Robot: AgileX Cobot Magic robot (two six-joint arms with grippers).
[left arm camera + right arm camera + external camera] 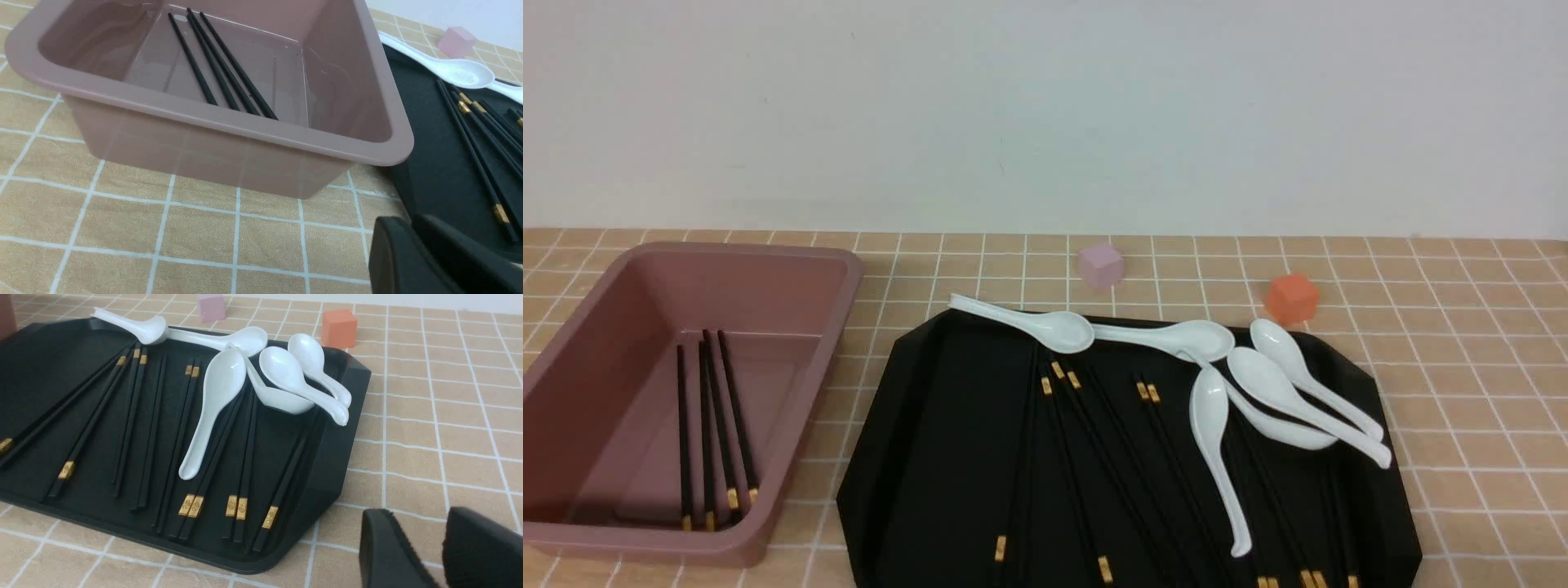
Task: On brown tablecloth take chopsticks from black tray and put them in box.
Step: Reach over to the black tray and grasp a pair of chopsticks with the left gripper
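Lying under spoons in the black tray, right of the box, some chopsticks could drag china along if we pull (ours: left gripper pressed together, right gripper spread).

We see a dusty pink-brown plastic bin holding four black chopsticks, a tan grid-patterned tablecloth beneath, a black tray with gold-banded chopsticks, white spoons, a pink cube, dark gripper fingers near the tray.
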